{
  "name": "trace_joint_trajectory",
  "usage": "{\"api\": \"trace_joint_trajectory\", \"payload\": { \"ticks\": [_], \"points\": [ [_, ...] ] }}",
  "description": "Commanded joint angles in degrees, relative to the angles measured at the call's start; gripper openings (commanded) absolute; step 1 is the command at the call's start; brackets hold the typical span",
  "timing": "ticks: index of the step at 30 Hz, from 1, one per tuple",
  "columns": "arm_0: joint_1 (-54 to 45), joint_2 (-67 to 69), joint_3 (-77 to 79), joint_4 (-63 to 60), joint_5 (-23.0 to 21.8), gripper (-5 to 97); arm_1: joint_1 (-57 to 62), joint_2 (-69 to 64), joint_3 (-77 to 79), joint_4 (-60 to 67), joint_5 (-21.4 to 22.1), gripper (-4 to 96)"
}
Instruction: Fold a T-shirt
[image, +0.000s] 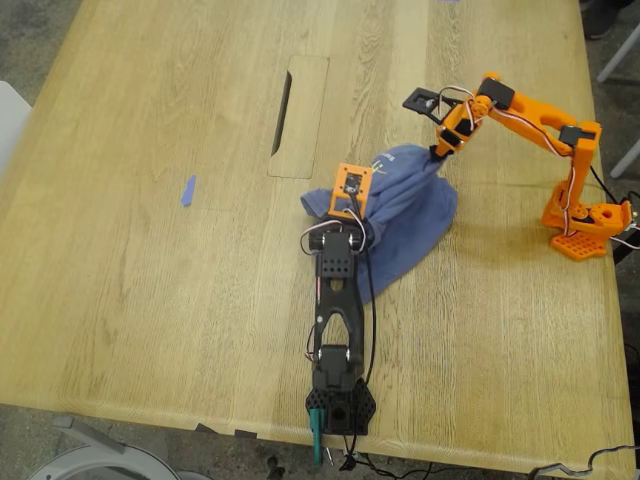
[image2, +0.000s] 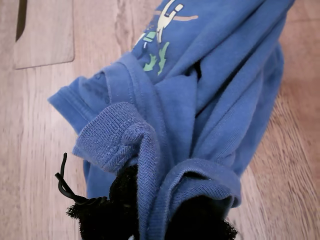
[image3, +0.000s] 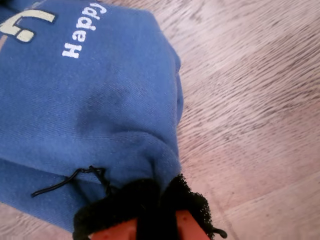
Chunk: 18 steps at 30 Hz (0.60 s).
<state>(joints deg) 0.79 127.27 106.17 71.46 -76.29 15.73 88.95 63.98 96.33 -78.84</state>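
1. The T-shirt (image: 400, 205) lies bunched in a heap on the wooden table (image: 150, 250), just beside the rectangular cable hatch (image: 298, 117), on the side of it toward the exterior view's right.
2. My first gripper (image2: 150, 220) is clamped on a ribbed hem fold of the T-shirt; its black padded jaws are pressed together with blue cloth pinched between them.
3. In the first wrist view the shirt's green and white cartoon print (image2: 157, 42) shows above the gathered folds, and a sleeve (image2: 82, 100) spreads toward the hatch.
4. My second gripper (image3: 150, 212) is also closed on the T-shirt, its black pads biting a rounded edge of the cloth, with orange jaw plastic showing behind them.
5. White lettering (image3: 82, 30) on the shirt reads upside down in the second wrist view.
6. A small blue tape strip (image: 187, 190) lies on the table, well apart from the T-shirt, beyond the hatch from it.
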Motion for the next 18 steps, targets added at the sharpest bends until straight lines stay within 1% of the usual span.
{"api": "trace_joint_trajectory", "payload": {
  "ticks": [1, 10, 14, 18],
  "points": [
    [0.88, 9.58, 1.14, 1.58, -0.18, 0, -0.35, 5.71, 2.9, 0.09, 0.35, 0.0],
    [6.59, 19.07, 9.32, 3.43, -0.53, 1, -3.08, 16.44, 19.6, -3.78, 0.26, 0.0],
    [8.17, 22.15, 12.13, 3.43, -0.62, 9, -4.39, 20.48, 26.19, -7.03, 0.35, 0.1],
    [8.61, 23.38, 13.89, 3.43, -0.62, 15, -5.1, 23.29, 30.67, -8.96, 0.62, 0.1]
  ]
}}
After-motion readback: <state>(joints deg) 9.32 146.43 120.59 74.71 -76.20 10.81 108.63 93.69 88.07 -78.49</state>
